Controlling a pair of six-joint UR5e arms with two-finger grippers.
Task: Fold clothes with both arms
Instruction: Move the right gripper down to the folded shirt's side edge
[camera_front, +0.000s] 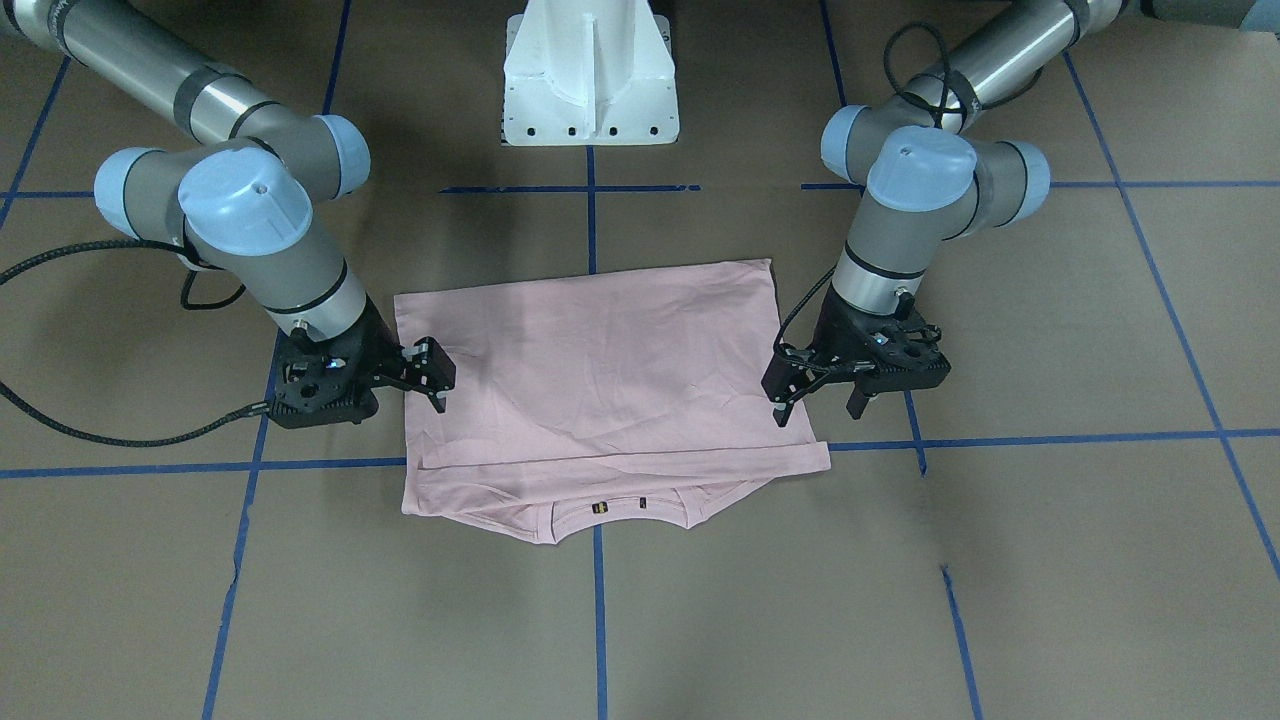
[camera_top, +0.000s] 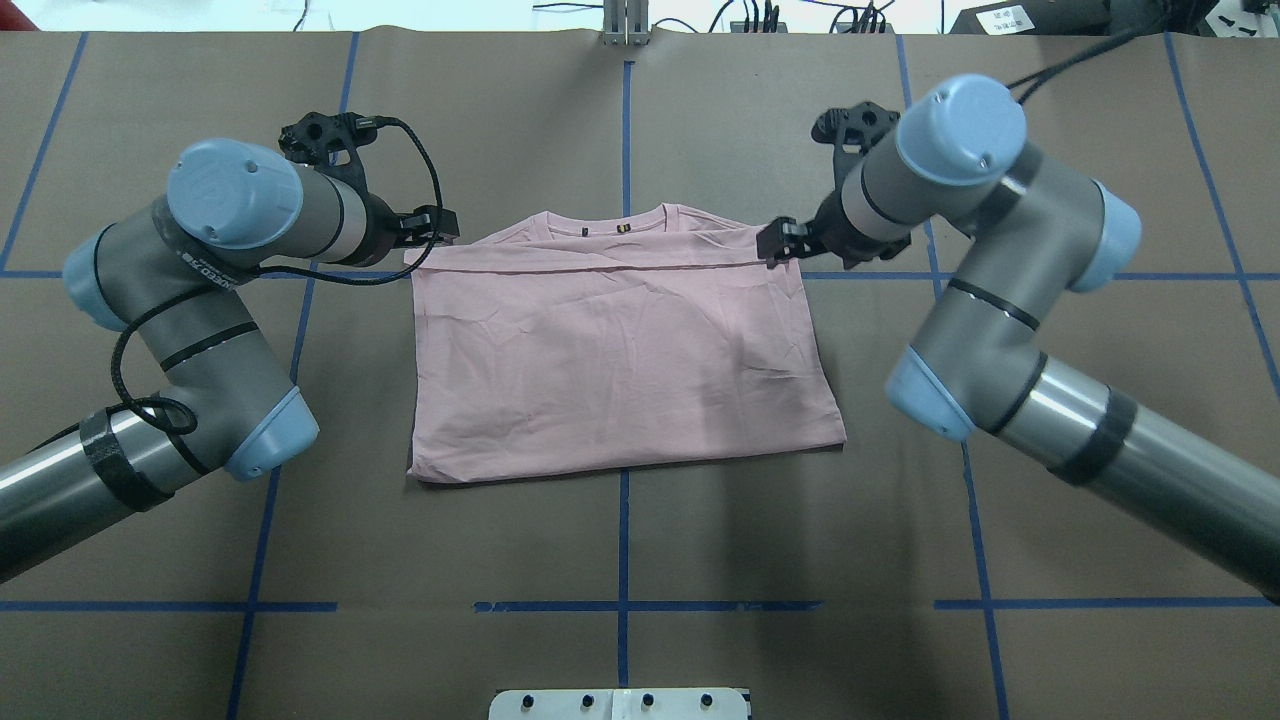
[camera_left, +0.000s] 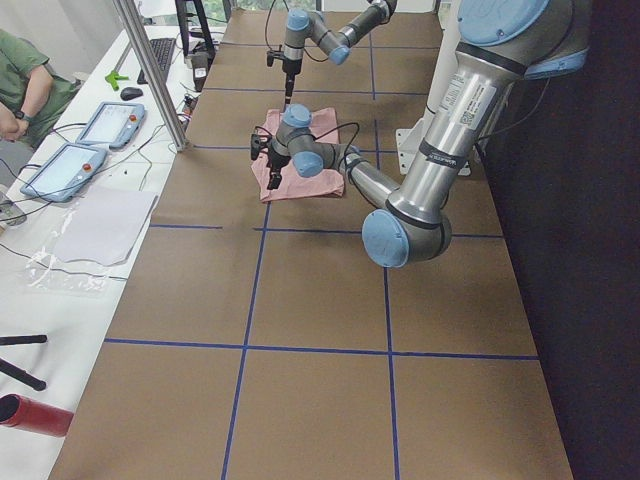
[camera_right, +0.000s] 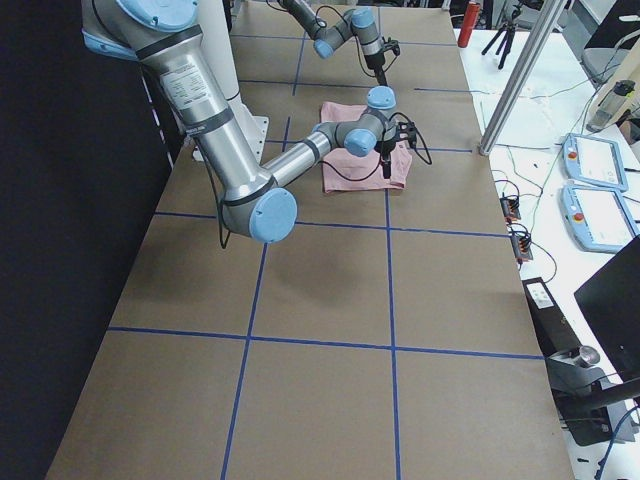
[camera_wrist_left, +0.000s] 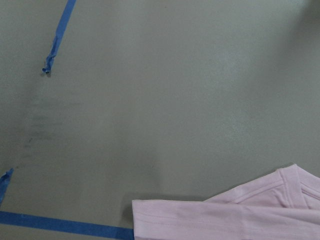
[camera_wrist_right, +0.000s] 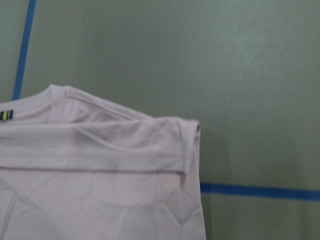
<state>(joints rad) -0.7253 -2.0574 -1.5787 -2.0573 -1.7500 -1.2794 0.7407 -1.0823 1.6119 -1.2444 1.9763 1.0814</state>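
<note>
The pale pink T-shirt lies flat on the brown table, folded in half with its plain back up. Its hem edge rests just short of the ribbed collar. My left gripper hovers over the shirt's collar-end corner on my left, fingers spread, holding nothing. My right gripper stands at the opposite corner, also open and empty. The left wrist view shows a sleeve corner lying free on the table. In the right wrist view the folded corner lies free too.
The white pedestal stands at the robot's side of the table. Blue tape lines grid the brown surface. Beyond the table's far edge are a seated person, teach pendants and a red bottle.
</note>
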